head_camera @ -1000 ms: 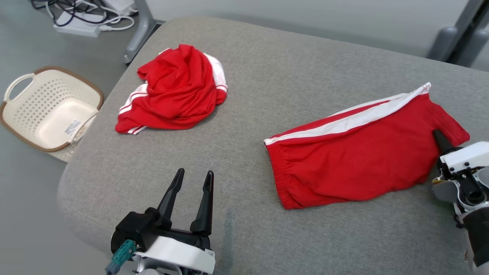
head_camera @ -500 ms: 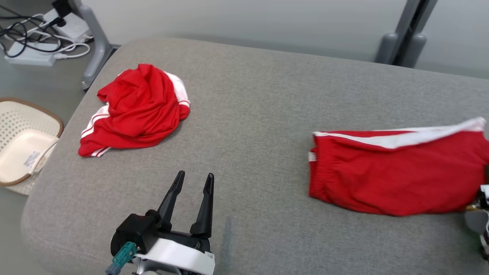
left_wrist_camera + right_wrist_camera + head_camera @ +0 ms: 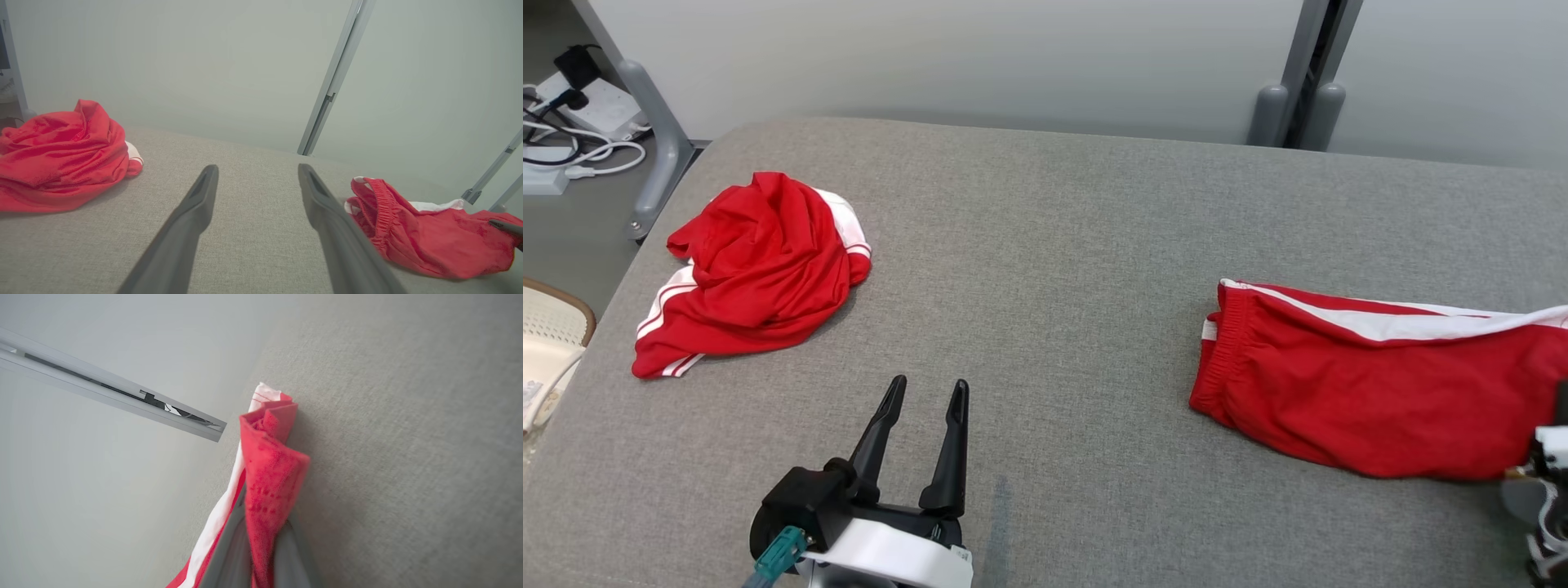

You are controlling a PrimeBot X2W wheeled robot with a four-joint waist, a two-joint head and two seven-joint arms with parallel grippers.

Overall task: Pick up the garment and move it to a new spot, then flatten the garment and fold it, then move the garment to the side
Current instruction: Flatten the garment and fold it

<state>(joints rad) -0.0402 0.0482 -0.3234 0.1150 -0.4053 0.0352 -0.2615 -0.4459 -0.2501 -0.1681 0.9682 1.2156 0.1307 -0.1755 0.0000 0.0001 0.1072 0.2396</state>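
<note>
Garment [image 3: 1372, 392], a pair of red shorts with a white side stripe, lies folded lengthwise on the right part of the grey upholstered surface [image 3: 1054, 245]. Its elastic waistband faces the middle and its far end runs out to the right edge of the head view. A second red-and-white piece of clothing [image 3: 752, 278] sits crumpled in a heap at the far left of the same surface, well apart from the shorts. Behind the surface stands a pale wall [image 3: 931, 57] with grey metal posts [image 3: 1298, 90]. On the floor to the left are a grey table leg [image 3: 654, 155], white cables [image 3: 580, 155] and the rim of a cream basket [image 3: 547, 343].

The right gripper [image 3: 263, 539] is clamped tight on the garment's hem. In the right wrist view a bunched fold of red cloth and the white stripe rise from between its two grey fingers. The left gripper [image 3: 929, 382] stands spread wide and holds nothing, touching neither piece of clothing.

The left arm sits at the lower left of the head view, fingers pointing away toward the wall, low over bare upholstery between the two garments. The right arm's pale wrist housing shows at the lower right edge, at the shorts' right end.
</note>
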